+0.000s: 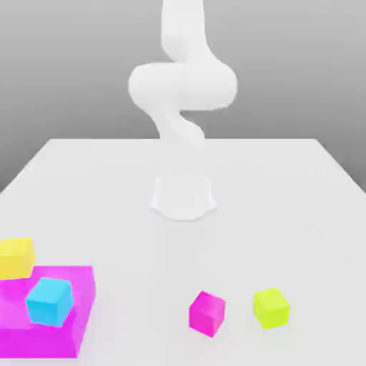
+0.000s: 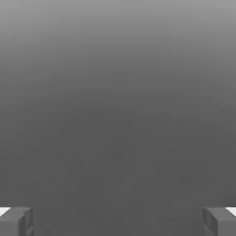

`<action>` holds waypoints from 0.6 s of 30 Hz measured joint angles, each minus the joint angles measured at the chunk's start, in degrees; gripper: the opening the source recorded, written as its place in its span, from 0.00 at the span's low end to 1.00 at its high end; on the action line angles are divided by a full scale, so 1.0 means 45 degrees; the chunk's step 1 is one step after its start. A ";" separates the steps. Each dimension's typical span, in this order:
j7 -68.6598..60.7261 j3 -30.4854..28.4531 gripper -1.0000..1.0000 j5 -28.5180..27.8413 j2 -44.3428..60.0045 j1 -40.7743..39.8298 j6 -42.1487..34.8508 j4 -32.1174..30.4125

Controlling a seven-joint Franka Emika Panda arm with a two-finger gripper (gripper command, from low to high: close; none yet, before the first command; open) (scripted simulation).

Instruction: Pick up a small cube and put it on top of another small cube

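Observation:
The small lime cube (image 1: 271,307) rests on the white table near the front, toward the exterior view's right. A small magenta cube (image 1: 207,312) sits just to its left, a short gap between them. In the hand view my gripper (image 2: 118,221) is open: two grey fingertips (image 2: 16,221) stand far apart with nothing between them, against plain grey background. The white arm (image 1: 182,86) rises from its base (image 1: 183,196) at the table's middle, well behind both cubes.
At the front of the exterior view's left lies a large flat magenta block (image 1: 68,286) with a cyan cube (image 1: 48,301) on top. A yellow cube (image 1: 16,257) sits at its back left. The table (image 1: 286,214) edges run along both sides.

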 joint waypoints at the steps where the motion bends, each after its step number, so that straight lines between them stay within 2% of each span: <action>1: -0.0013 0.0065 0.50 0.0086 0.0501 0.0127 0.0264 -0.0184; 11: 0.0089 0.0989 0.50 0.0581 0.5145 0.1186 0.2698 -0.1886; 18: 0.0714 0.1691 0.50 0.0150 0.8383 0.1956 0.4404 -0.3074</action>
